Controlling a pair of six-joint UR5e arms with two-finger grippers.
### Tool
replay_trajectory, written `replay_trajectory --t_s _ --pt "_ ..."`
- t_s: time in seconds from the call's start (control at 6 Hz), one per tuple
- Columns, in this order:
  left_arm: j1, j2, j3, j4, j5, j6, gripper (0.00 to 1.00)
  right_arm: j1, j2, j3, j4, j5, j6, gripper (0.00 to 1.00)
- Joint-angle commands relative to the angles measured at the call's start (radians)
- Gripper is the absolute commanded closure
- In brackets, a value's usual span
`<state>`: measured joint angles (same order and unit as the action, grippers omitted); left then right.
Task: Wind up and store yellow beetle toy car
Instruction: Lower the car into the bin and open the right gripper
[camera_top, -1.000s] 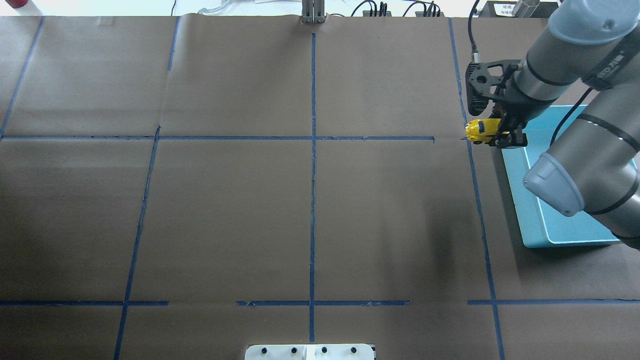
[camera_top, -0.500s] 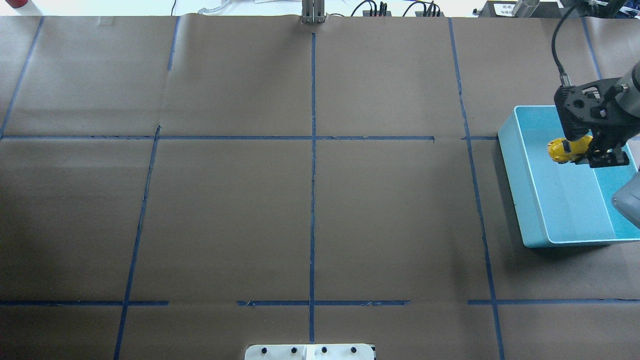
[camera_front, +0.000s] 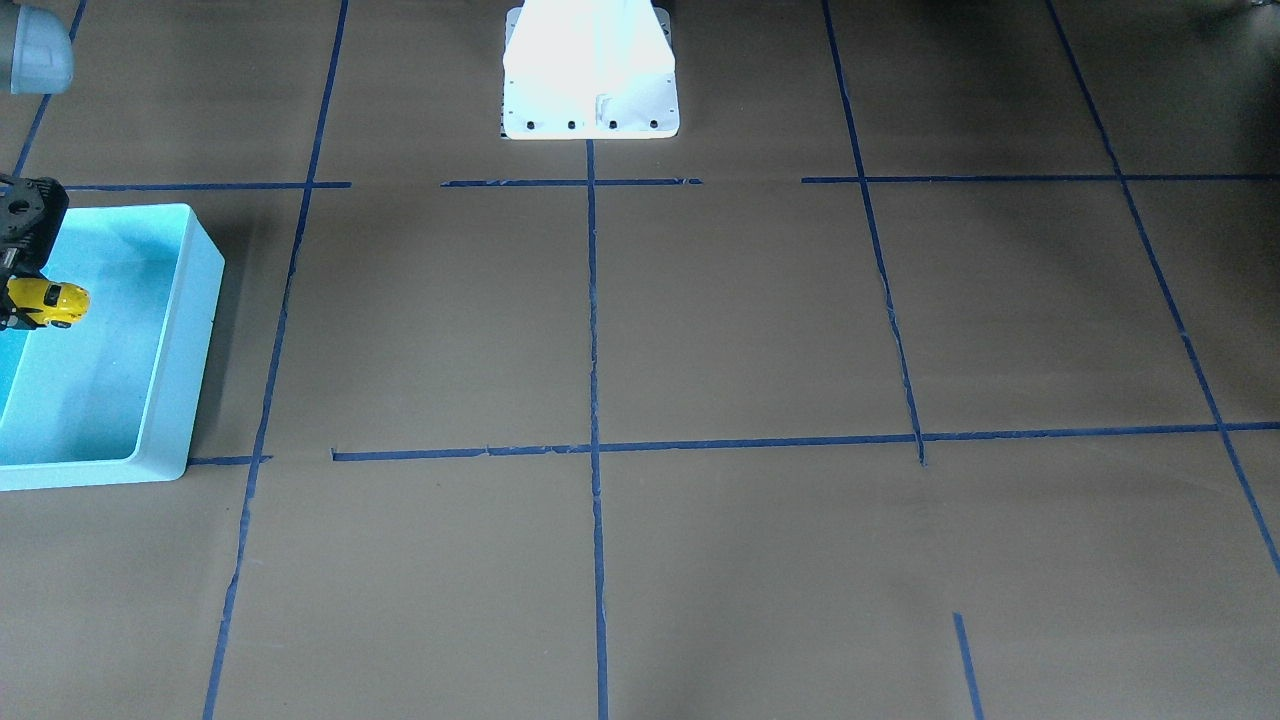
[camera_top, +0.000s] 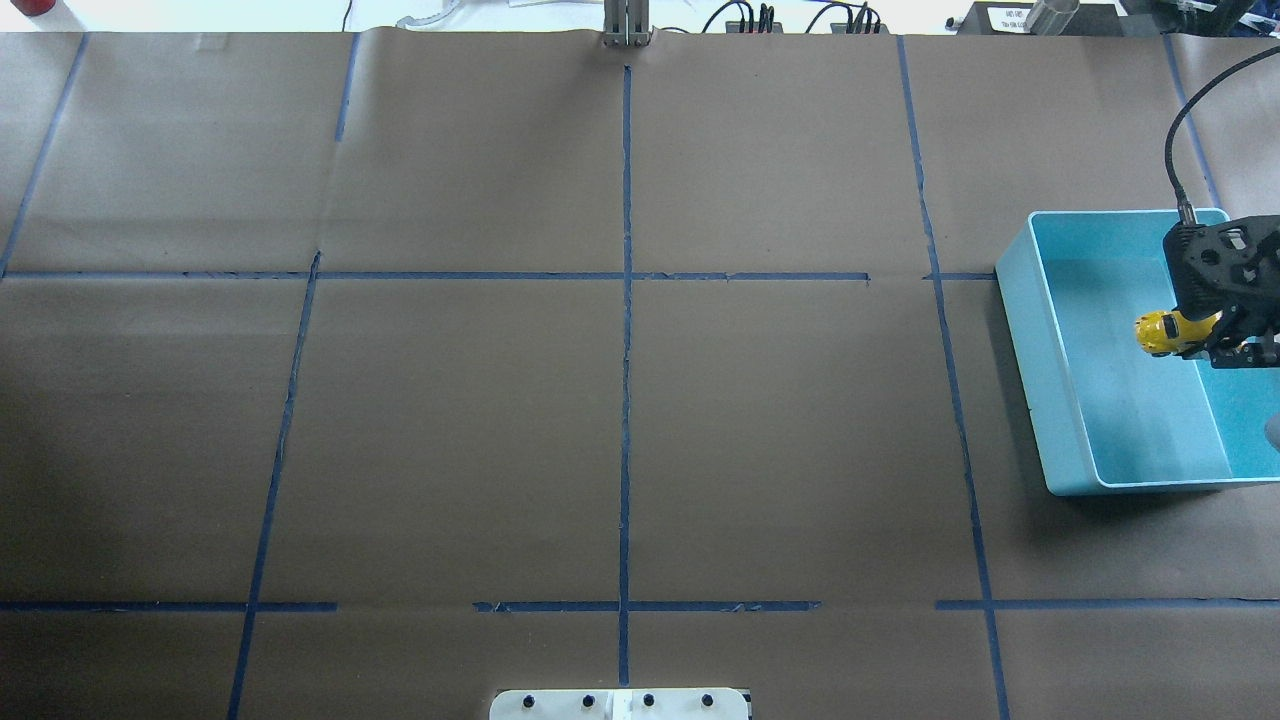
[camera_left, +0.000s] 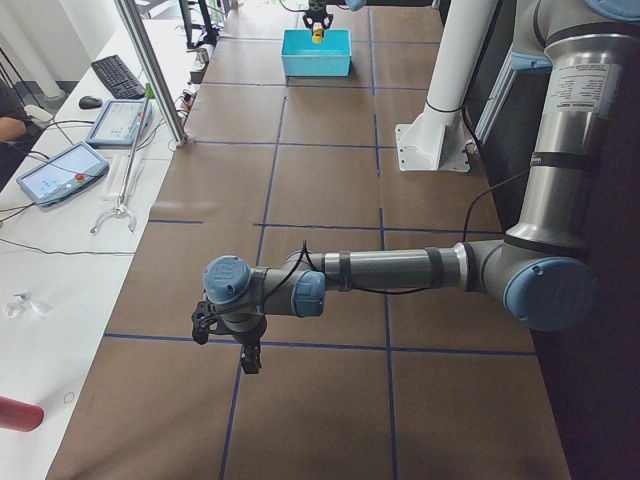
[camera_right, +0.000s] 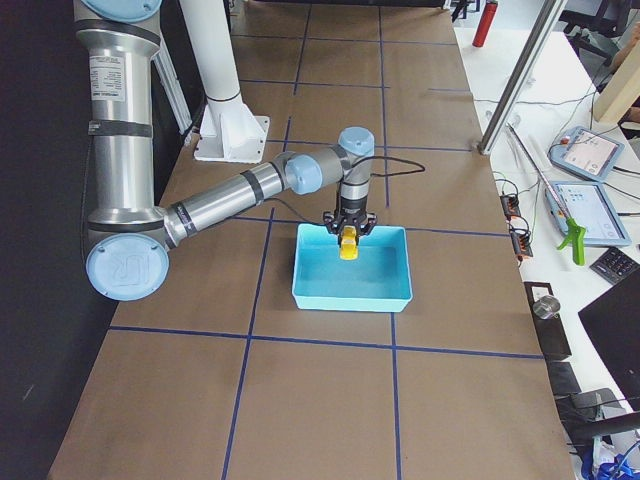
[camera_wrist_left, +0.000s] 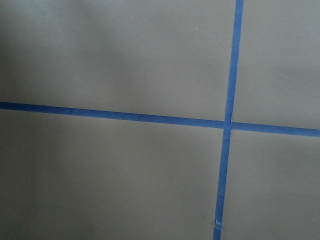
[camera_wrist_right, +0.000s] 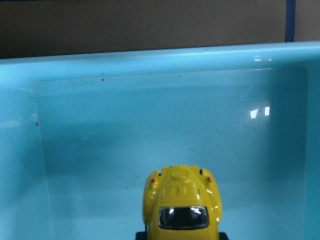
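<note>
The yellow beetle toy car (camera_top: 1160, 333) hangs in my right gripper (camera_top: 1215, 340), which is shut on it above the inside of the light blue bin (camera_top: 1030, 350). The car is clear of the bin floor in the front view (camera_front: 50, 300) and the right side view (camera_right: 348, 243). The right wrist view shows the car (camera_wrist_right: 182, 205) from behind with the bin's wall (camera_wrist_right: 150, 55) beyond it. My left gripper (camera_left: 245, 350) shows only in the left side view, low over bare table far from the bin; I cannot tell whether it is open or shut.
The brown table is marked with blue tape lines (camera_top: 625, 350). The white robot base (camera_top: 620, 705) sits at the near edge. A metal post (camera_top: 627, 25) and cables stand at the far edge. Tablets (camera_left: 60, 170) lie on a side bench.
My right gripper has carried the car to the right, from the bin's left edge to over the bin's inside, and the arm has drawn back out of the overhead view.
</note>
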<state>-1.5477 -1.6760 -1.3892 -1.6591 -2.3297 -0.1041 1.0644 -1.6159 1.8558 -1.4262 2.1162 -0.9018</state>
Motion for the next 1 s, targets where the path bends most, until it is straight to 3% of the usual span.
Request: replay_trajectory --t_s 0.0,0.5,0.67,0.83 --pt "0.000 -0.004 -0.005 -0.001 -0.002 0.001 0.00 -0.064 -0.004 -0.110 0.195 0.005 0.104 1.00" --pt "0.000 0.001 -0.013 -0.002 -0.002 0.001 0.00 -0.118 0.007 -0.119 0.201 0.004 0.109 0.99" --pt "0.000 0.001 -0.013 -0.002 -0.002 0.001 0.00 -0.118 0.007 -0.119 0.201 0.004 0.103 0.66" --pt "0.000 0.001 -0.016 -0.001 -0.002 0.001 0.00 -0.116 0.005 -0.119 0.201 0.005 0.100 0.01"
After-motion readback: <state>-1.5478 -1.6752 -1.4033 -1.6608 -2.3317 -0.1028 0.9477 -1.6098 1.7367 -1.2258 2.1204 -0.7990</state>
